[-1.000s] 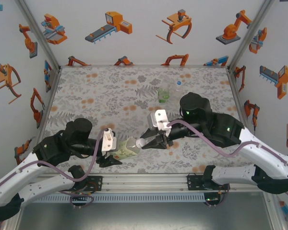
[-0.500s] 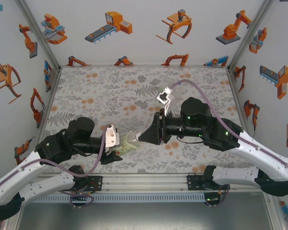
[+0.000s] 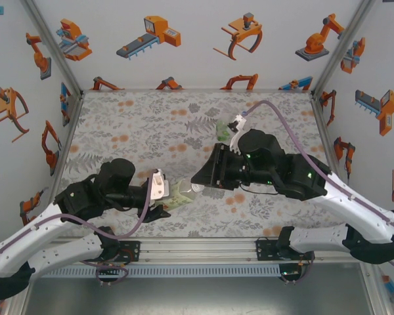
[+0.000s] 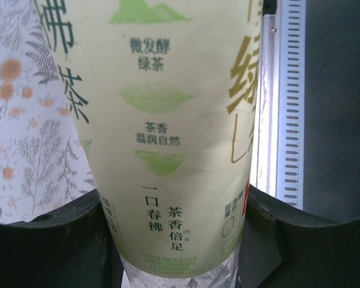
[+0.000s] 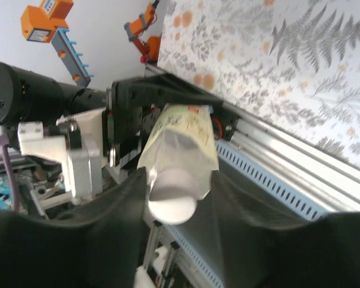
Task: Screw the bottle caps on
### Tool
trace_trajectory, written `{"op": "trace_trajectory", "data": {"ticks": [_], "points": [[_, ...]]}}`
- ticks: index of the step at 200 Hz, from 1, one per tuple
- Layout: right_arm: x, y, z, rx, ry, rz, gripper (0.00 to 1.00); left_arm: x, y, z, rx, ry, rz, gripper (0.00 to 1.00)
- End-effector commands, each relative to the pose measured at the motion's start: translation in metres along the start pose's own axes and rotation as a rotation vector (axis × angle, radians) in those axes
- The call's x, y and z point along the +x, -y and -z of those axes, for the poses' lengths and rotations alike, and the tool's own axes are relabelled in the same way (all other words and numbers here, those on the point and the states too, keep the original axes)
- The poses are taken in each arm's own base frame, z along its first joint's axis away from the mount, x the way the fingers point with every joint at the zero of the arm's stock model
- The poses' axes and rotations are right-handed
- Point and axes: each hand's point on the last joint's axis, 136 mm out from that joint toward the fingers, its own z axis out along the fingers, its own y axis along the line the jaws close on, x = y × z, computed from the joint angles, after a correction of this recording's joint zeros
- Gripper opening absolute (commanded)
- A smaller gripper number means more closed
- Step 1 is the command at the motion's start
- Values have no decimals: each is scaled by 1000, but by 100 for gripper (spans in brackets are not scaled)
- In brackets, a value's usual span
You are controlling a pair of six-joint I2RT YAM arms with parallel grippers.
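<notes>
A clear bottle (image 4: 168, 120) with a pale yellow-green label is tilted, neck toward the right arm. My left gripper (image 4: 177, 240) is shut on its lower body, one black finger (image 4: 48, 246) on each side. From above, the bottle (image 3: 178, 197) hangs well above the table near the front edge. A white cap (image 5: 173, 198) sits on its neck. My right gripper (image 5: 181, 180) stands round the cap, open, with a gap between the cap and one finger (image 5: 234, 192). A green bottle (image 3: 222, 126) stands farther back, partly hidden by the right arm.
The floral table mat (image 3: 138, 131) stretches to the back and left. The aluminium front rail (image 5: 276, 174) runs just below the held bottle. The enclosure walls (image 3: 184, 39) carry robot stickers. The right arm's cable (image 3: 282, 125) loops over the back right.
The right wrist has rolled round with the cap, and its jaws have loosened from the cap. The left gripper has carried the bottle a little toward the back.
</notes>
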Motion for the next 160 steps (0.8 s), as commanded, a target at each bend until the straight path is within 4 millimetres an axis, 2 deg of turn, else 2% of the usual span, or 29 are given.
{"op": "trace_trajectory", "data": {"ticks": [1,16,28,40,57,74,94,120,160], "points": [[-24,-25,15,-80,125,216,51,-13,7,2,37,56,-59,0],[-30,-40,23,-142,172,365,53,-13,8,3,44,53,-56,0],[-32,-51,31,-189,207,496,58,-13,9,4,48,54,-54,0],[-26,-62,37,-251,211,646,61,-13,11,5,58,56,-51,0],[-9,-75,43,-346,189,886,64,-14,15,8,69,65,-49,0],[17,-83,51,-463,128,1113,64,-15,19,11,84,77,-49,0],[42,-82,56,-558,54,1309,65,-16,22,14,97,86,-48,0],[58,-77,56,-612,-20,1451,64,-18,25,15,109,92,-43,0],[63,-82,50,-658,-47,1471,57,-20,27,15,124,93,-34,0]]}}
